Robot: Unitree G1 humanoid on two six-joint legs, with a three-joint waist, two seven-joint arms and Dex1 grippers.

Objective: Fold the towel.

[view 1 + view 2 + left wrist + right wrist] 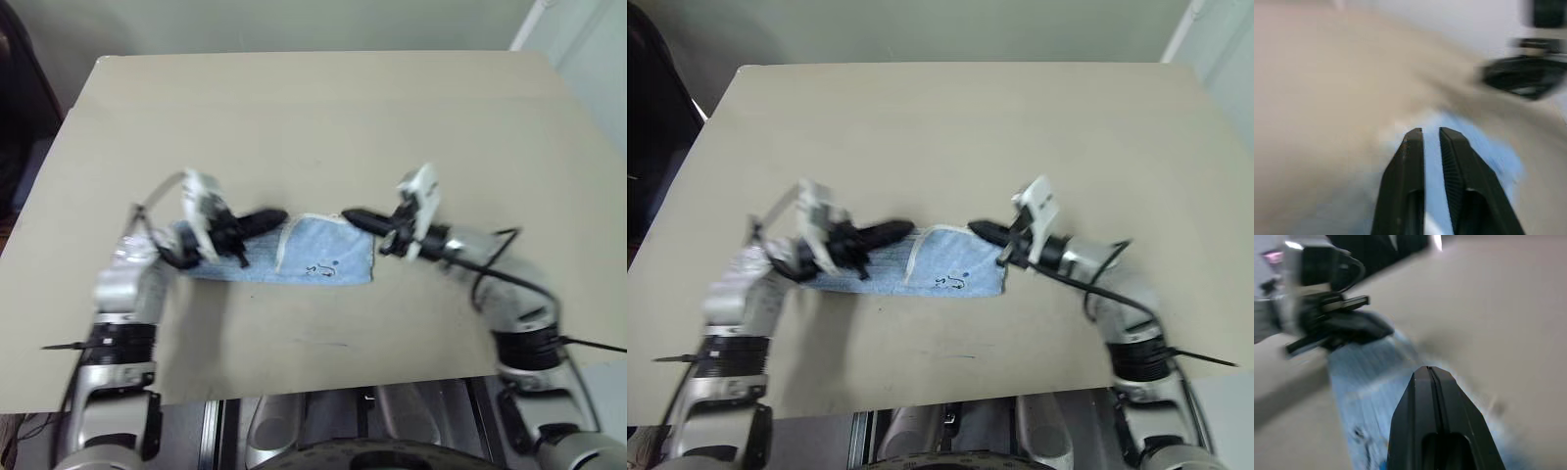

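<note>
The towel (318, 257), a small light blue cloth with a white stitched border and a dark mark (323, 268), lies flat in a short band on the tan table (313, 117). My left gripper (277, 217) hovers over the towel's left part, pointing right; the left wrist view shows its fingers (1413, 147) a narrow gap apart with nothing between them. My right gripper (351, 216) hovers over the towel's right end, pointing left. Its fingers (1422, 382) are pressed together and hold nothing. The two tips face each other a short way apart above the cloth.
The table's front edge (294, 390) runs close to me, below the towel. Bare tabletop stretches behind the towel to the far edge (313, 55). A dark object (15, 117) stands off the table's left side.
</note>
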